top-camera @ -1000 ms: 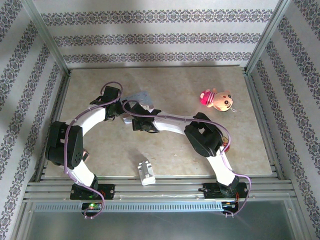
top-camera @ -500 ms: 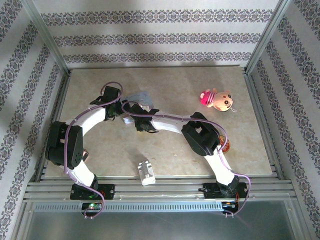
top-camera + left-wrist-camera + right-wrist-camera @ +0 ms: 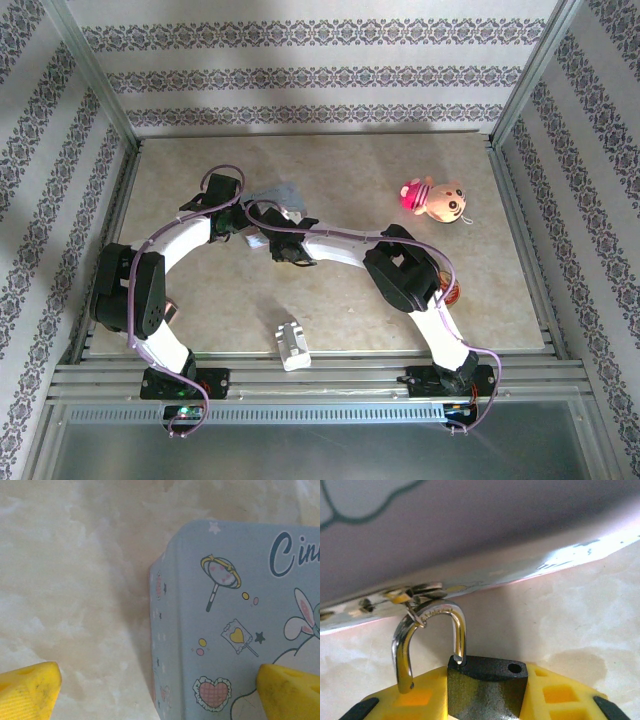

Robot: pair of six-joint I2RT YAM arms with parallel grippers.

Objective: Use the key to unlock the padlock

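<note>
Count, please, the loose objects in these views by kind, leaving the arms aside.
pale blue tin: 1
padlock: 1
plush toy: 1
white ridged block: 1
orange-red object, partly hidden, kind unclear: 1
Total: 5

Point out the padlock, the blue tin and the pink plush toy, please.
padlock [image 3: 486,687]: right wrist view, on its dark body.
blue tin [image 3: 230,625]: left wrist view, on its printed top face.
pink plush toy [image 3: 436,199]: top external view, on its middle.
</note>
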